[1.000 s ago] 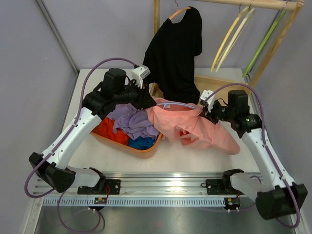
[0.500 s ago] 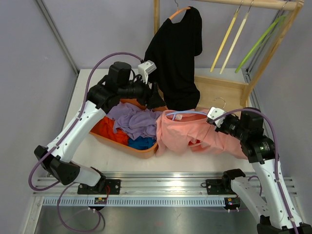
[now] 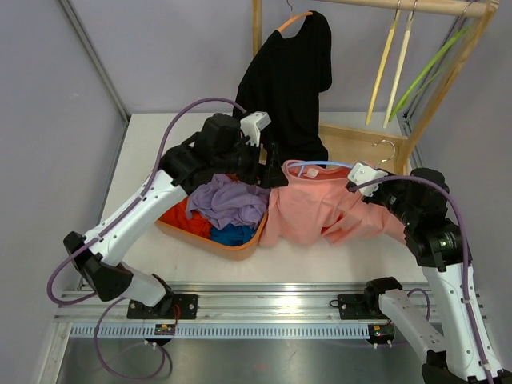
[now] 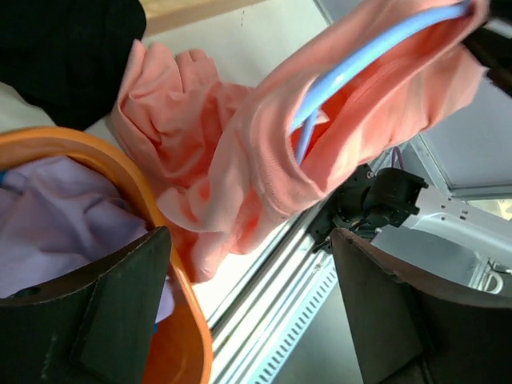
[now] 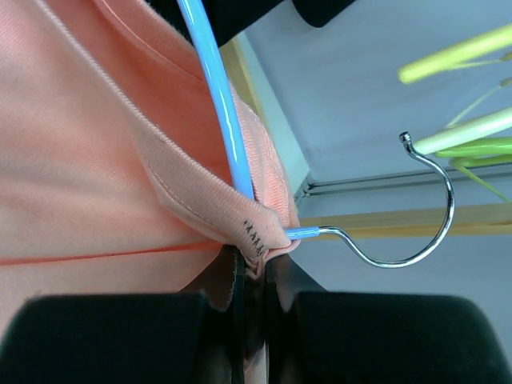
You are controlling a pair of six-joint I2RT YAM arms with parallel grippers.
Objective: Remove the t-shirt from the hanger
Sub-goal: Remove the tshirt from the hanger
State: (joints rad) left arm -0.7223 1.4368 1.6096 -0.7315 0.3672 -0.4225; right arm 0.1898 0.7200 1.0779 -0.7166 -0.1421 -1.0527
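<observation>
Since a second ago the left gripper (image 3: 274, 170) has let go and spread its jaws wide, moving away from the basket (image 3: 214, 243) toward the shirt's collar; the right arm has drawn back and lifted, with the pink t-shirt (image 3: 308, 212) still on the blue hanger (image 3: 320, 165)

Right gripper (image 5: 252, 272) is clamped tight on the hanger's neck, just under the metal hook (image 5: 436, 240), with a fold of collar pinched in with it; the hanger bar runs up and away from its fingers, inside the neck opening

Left gripper holds nothing; in its wrist view the shirt and hanger bar sit ahead and above the open jaws, apart from both fingers, with the basket rim close beside the left finger

Shirt is on the hanger, bulk drooping below and left of the right gripper, hem end resting on the table by the basket

Step, as I read it: regrasp, between release and a new hold on the cloth; removal not done yet

Next move likely calls for the left jaws to close on collar or shoulder fabric only, not the bar, then pull it off the hanger end while the right hand keeps the hanger fixed; the collar pinched at the neck may need freeing
</observation>
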